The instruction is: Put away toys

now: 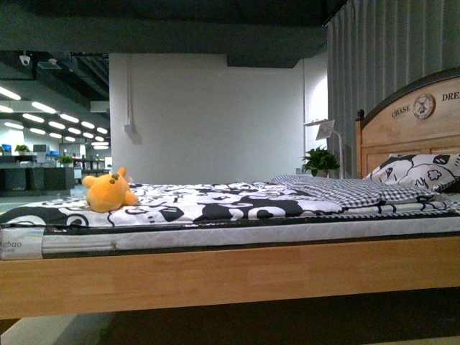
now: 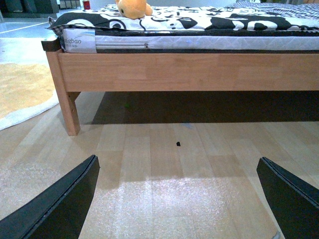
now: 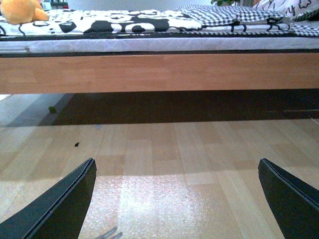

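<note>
A soft orange-yellow plush animal (image 1: pixel 109 192) sits on the black-and-white patterned wooden bed (image 1: pixel 215 280), well apart from the left fingers (image 2: pixel 55 209) and right fingers (image 3: pixel 55 209), both spread wide and empty.

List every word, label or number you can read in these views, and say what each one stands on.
"CHASE": on the wooden headboard, left of its round clock emblem.
"DRE": on the same headboard, right of the emblem; the rest is cut off by the picture edge.
"gbao": on the mattress label; the start is cut off, and the small print below is unreadable.
The emblem's numerals are too small to read.
</note>
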Robot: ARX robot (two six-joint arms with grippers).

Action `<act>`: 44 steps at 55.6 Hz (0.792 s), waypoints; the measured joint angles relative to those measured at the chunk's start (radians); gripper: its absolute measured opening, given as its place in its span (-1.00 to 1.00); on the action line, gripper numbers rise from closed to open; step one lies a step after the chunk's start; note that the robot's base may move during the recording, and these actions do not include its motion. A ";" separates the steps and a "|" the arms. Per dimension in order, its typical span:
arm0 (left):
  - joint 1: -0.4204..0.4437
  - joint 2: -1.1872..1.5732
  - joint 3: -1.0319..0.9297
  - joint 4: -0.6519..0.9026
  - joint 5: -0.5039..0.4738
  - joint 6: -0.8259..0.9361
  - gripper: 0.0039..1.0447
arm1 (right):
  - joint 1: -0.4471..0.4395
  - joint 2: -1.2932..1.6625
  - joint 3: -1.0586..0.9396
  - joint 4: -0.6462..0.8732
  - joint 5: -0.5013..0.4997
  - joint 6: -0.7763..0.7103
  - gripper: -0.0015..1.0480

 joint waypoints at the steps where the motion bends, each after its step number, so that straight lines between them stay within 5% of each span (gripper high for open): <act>1: 0.000 0.000 0.000 0.000 0.000 0.000 0.88 | 0.000 0.000 0.000 0.000 0.000 0.000 0.87; 44: 0.000 0.000 0.000 0.000 0.000 0.000 0.88 | 0.000 0.000 0.000 0.000 0.000 0.000 0.87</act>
